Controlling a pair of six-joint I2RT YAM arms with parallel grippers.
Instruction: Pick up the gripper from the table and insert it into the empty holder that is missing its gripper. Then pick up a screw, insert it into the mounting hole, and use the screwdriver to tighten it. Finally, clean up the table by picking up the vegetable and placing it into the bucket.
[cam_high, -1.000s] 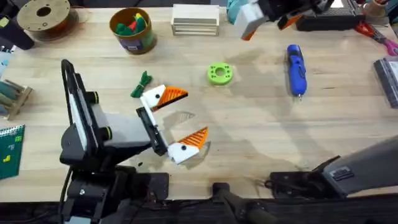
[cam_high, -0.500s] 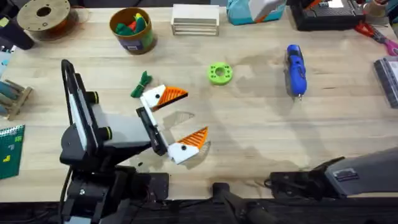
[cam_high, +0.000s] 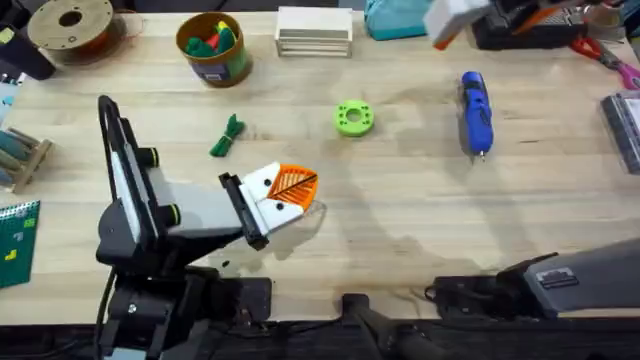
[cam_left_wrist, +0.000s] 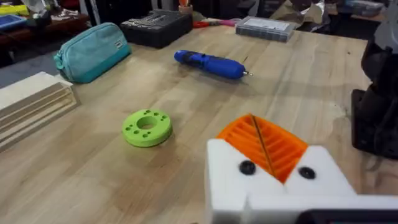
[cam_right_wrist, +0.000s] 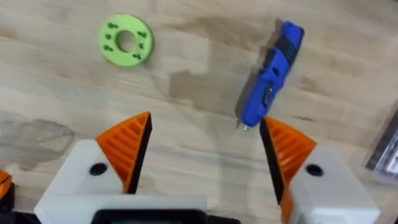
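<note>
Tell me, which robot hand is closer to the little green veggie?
Left. The left gripper sits shut just beside the vegetable; the right gripper is open, far across the table by the screwdriver.

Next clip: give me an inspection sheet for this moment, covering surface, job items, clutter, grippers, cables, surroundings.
Surface: wooden table, bare at centre.
Job's things: screwdriver lying flat; vegetable on the table; bucket upright, holding toys.
Clutter: green disc, teal pouch, wooden block stack, spool.
Grippers: left gripper shut, empty; right gripper open above the screwdriver.
Cables: black ones by the left arm's base and along the near table edge.
Surroundings: black case at the far edge.
</note>
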